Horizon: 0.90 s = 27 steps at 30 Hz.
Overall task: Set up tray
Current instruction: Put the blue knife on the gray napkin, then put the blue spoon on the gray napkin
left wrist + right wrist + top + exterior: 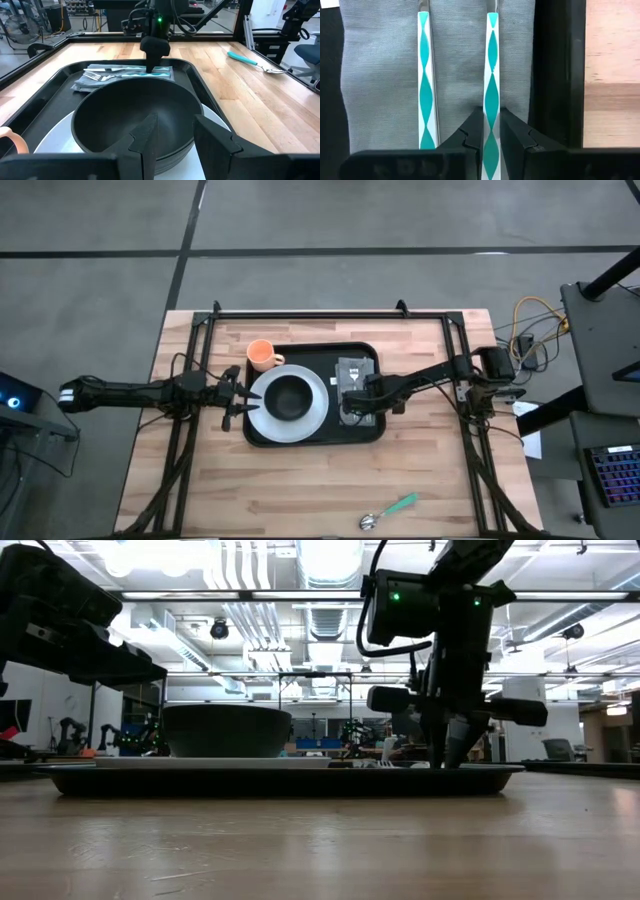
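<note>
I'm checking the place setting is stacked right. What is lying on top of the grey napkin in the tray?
Two teal-and-white-handled utensils lie side by side on the napkin: a fork, and a second piece whose head is hidden. The right gripper straddles that second handle. The tray under the napkin is covered.

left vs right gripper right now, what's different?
The left gripper is open at the plate's rim, holding nothing; the right gripper is nearly shut, straddling but not gripping a teal-handled utensil lying on the napkin. Left sits at the tray's edge, right over the tray. Only the right is low.
</note>
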Each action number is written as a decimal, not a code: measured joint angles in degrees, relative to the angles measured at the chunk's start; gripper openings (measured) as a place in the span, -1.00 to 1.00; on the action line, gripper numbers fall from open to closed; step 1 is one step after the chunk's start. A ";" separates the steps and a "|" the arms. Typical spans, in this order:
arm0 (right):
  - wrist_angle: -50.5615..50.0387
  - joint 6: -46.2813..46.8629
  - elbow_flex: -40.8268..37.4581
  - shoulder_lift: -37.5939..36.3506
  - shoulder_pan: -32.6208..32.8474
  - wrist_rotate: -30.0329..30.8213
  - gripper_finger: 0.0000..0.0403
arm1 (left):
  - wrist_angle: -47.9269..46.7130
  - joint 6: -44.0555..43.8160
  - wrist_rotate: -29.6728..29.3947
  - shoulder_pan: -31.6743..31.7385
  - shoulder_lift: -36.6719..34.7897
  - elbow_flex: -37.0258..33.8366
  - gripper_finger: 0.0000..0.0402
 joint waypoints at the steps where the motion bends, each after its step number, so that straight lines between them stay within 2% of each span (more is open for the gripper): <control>1: 0.06 0.02 -0.07 0.00 0.00 0.02 -0.80 | 0.00 -0.02 0.00 -0.02 0.00 0.02 -0.48; 9: 1.38 -1.94 0.01 0.11 0.02 0.03 -0.59 | 0.00 -0.01 0.02 -0.01 0.00 0.00 -0.48; 14: 2.63 -3.46 0.03 0.11 -0.95 -2.98 -0.46 | 0.00 -0.01 0.02 0.00 0.00 -0.01 -0.48; 20: 2.75 -4.59 0.30 0.07 -1.51 -3.75 -0.31 | 0.00 -0.02 0.01 0.00 0.02 0.02 -0.48; 27: 2.48 -6.37 0.38 -0.77 -2.33 -4.14 -0.21 | 0.00 -0.02 0.00 -0.02 0.00 0.00 -0.48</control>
